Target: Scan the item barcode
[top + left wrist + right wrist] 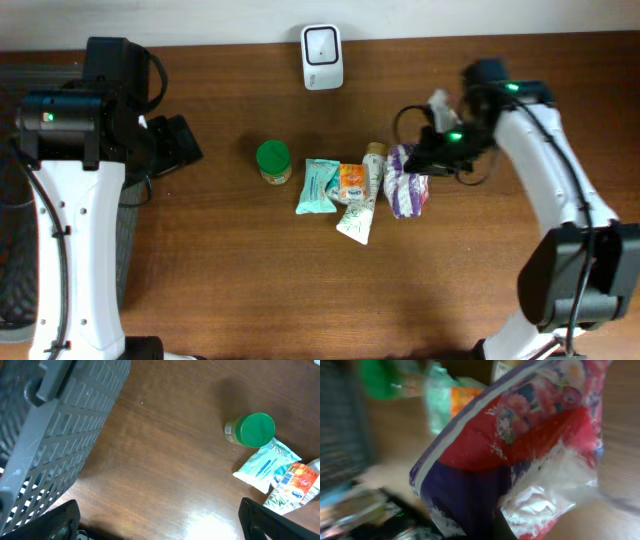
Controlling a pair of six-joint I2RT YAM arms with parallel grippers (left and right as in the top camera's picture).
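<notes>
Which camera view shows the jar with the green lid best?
The left wrist view: the jar is large, sharp and unobstructed, with lid and part of its side visible. The overhead view shows it small, from above. The right wrist view gives only a green blur at the upper left.

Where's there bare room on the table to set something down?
Bare table along the robot's edge, and between the scanner and green-lidded jar. Crowded: the row from jar to purple bag.

free tabletop [220, 240] between basket [12, 280], packets [320, 185]
</notes>
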